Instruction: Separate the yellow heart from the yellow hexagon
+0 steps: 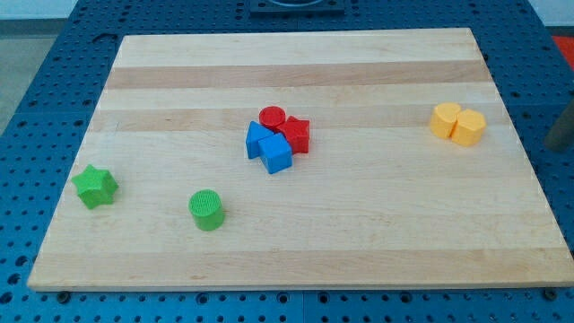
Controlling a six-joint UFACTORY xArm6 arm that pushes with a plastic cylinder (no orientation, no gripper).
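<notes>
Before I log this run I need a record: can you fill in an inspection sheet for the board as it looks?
Surface: wooden board, flat, on a blue pegboard table.
Job's things: yellow heart and yellow hexagon touching, near the view's right edge.
Clutter: red cylinder, red star, two blue blocks clustered mid-board; green star and green cylinder at the view's lower left.
Grippers: my tip partly seen, a dark blurred shape at the view's right edge.
Cables: nothing seen.
Surroundings: dark fixture at the view's top.

board (296,233): pale planked wood, smooth matt | green cylinder (206,210): ridged plastic | table (54,90): blue, perforated
</notes>
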